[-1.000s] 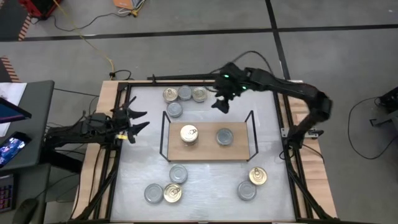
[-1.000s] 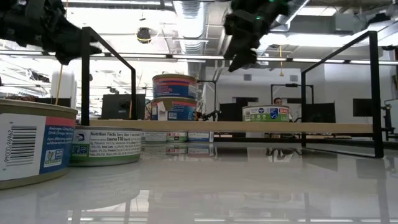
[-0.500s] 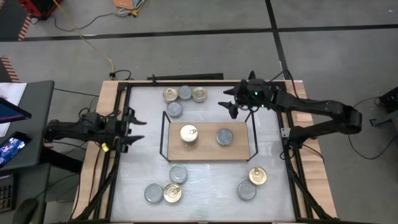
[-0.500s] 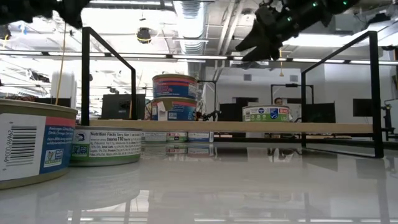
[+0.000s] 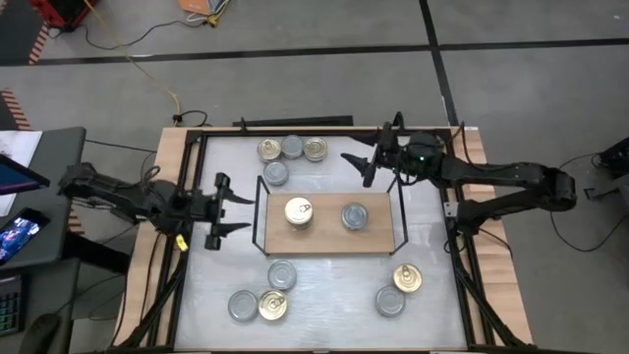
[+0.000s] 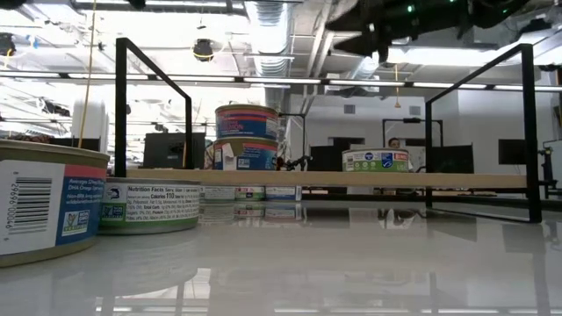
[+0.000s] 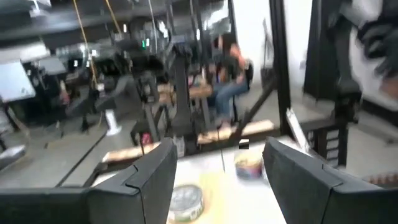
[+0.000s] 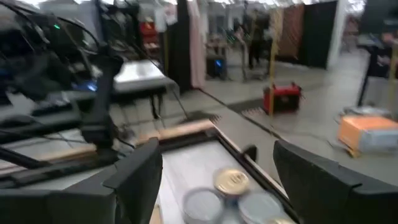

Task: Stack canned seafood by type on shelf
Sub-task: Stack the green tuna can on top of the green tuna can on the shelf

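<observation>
I have both arms up off the bench, and neither carries a tin. The right end effector (image 5: 366, 165) hangs beyond the far right corner of the shelf (image 5: 329, 241), fingers spread with nothing between them. The left end effector (image 5: 228, 206) sits just outside the shelf's left wire end, also spread and empty.

On the shelf board I see a gold-lidded stack (image 5: 299, 212) left of centre and one silver tin (image 5: 355, 216) to its right. In the low view the gold stack is two tins high and the single tin stands apart from it on the same board.

What matters for my next reach is the far cluster (image 5: 291, 149): four tins along the bench's back edge, gold at both ends, silver between them and one silver tin nearer the shelf. It lies to the left of the right end effector as seen from above, near it, and the right wrist view looks straight onto those lids past its own fingers. The left end effector is about as close but would have to swing away from me, past the wire frame.

The other loose tins lie in front of the shelf: three at the near left (image 5: 261, 295) and two at the near right (image 5: 399, 289). I judge the right arm better placed for the far cluster.
</observation>
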`<action>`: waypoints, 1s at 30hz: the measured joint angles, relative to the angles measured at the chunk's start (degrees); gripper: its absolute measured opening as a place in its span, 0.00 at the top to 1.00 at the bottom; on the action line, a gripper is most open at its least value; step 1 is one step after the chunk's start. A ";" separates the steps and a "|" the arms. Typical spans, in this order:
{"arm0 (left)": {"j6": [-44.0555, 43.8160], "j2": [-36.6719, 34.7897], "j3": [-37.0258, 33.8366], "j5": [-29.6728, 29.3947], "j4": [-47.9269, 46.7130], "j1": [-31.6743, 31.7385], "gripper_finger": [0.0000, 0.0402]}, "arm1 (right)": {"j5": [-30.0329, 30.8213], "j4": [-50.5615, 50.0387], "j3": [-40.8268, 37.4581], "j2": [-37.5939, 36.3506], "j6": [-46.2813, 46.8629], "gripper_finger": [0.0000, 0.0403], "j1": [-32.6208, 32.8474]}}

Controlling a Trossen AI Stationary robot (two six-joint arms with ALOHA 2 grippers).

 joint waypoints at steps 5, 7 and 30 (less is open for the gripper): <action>0.64 10.07 10.85 -10.85 -9.84 -10.36 0.43 | 0.00 0.29 0.00 1.26 -0.02 0.18 4.38; 0.41 13.96 14.84 -17.87 -14.32 -15.43 0.43 | -0.02 0.07 0.00 1.30 -0.02 0.18 6.16; -42.88 39.77 26.50 -22.40 -35.46 -39.50 0.43 | -0.10 -0.60 0.00 1.25 -0.46 0.18 13.35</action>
